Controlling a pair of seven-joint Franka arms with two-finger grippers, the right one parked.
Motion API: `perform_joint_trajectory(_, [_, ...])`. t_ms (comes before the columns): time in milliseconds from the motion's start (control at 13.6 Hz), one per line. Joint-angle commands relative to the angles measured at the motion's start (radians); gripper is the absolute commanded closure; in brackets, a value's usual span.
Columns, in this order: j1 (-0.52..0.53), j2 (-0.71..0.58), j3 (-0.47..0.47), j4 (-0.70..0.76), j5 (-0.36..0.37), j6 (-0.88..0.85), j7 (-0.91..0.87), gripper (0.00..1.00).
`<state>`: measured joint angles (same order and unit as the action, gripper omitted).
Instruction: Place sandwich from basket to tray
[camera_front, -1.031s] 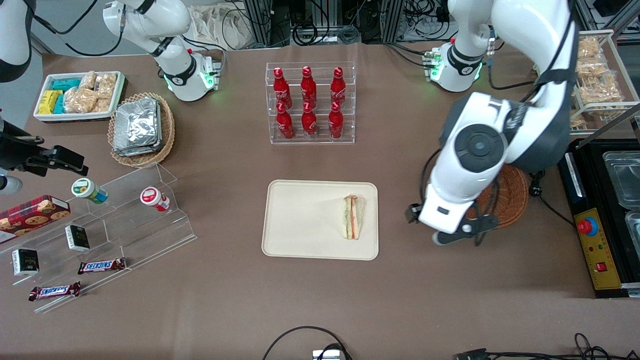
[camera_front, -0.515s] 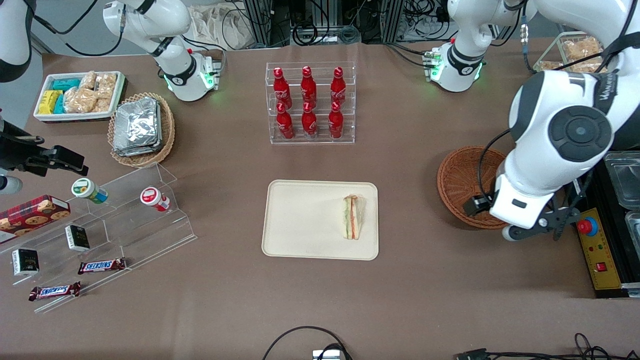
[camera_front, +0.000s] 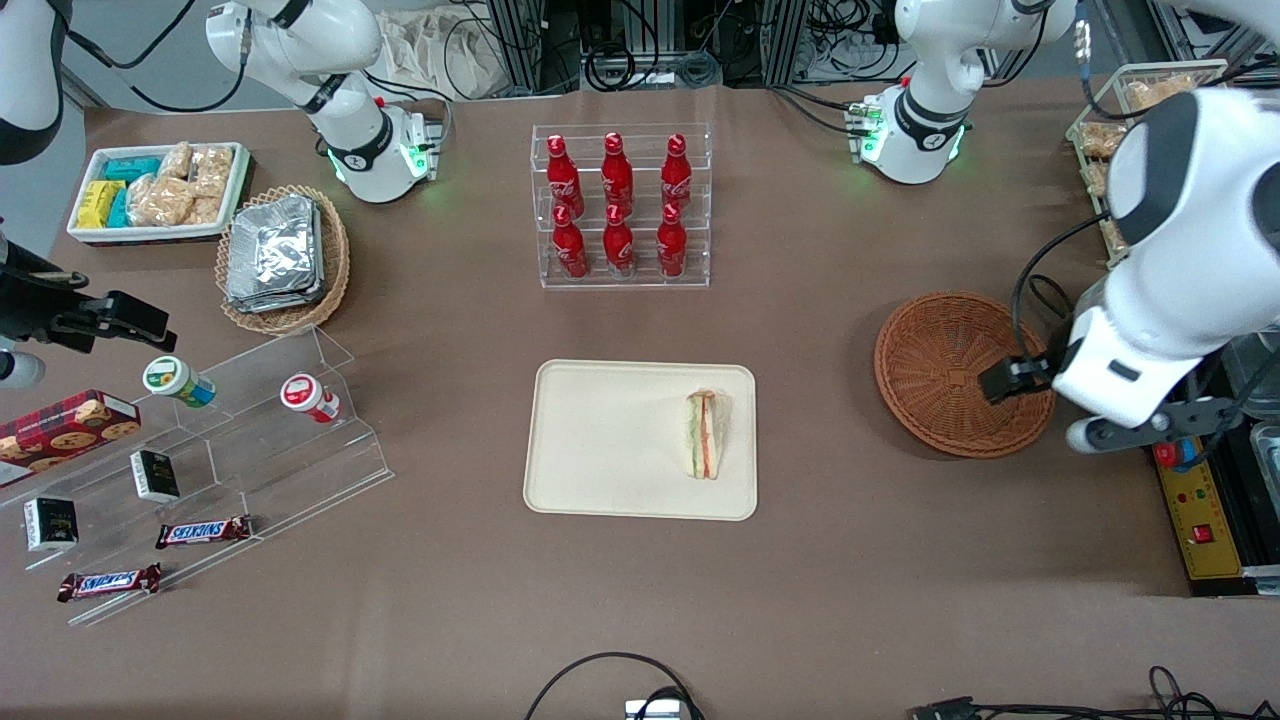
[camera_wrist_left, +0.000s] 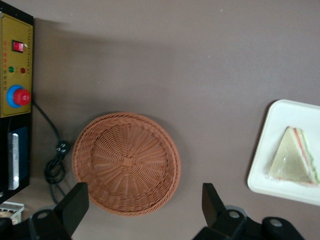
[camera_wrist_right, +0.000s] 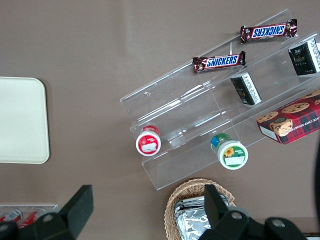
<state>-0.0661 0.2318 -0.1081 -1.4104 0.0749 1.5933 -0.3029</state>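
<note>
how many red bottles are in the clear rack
6: three in the upper row, farther from the front camera, and three in the lower row of the clear rack. The gripper hangs open near the basket.

The left arm's tool (camera_wrist_left: 142, 210) hangs high, pointing down, its 2 fingers (camera_wrist_left: 75, 202) spread wide.

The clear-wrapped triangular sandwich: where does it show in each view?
Front view: sandwich lies on the cream rectangular tray, at its edge toward the working arm.
Left wrist view: sandwich on the tray; open gripper over the empty round reddish-brown wicker basket.
Right wrist view: not shown.
Shared landmark: the tray.
</note>
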Motion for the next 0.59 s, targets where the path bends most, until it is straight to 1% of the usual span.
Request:
perform_joint_trajectory(0, [0.012,-0.121,0.018,-0.09,-0.047,-0.024,0.111,0.0])
perform_joint_trajectory(74, [0.012,-0.152,0.048,-0.108,-0.067,-0.027,0.142,0.0])
perform_joint_trajectory(147, [0.012,-0.185,0.056,-0.129,-0.09,-0.032,0.162,0.0])
perform_joint_trajectory(368, [0.02,-0.238,0.059,-0.139,-0.096,-0.076,0.195,0.0])
perform_joint_trajectory(515, [0.022,-0.25,0.058,-0.134,-0.098,-0.081,0.192,0.0])
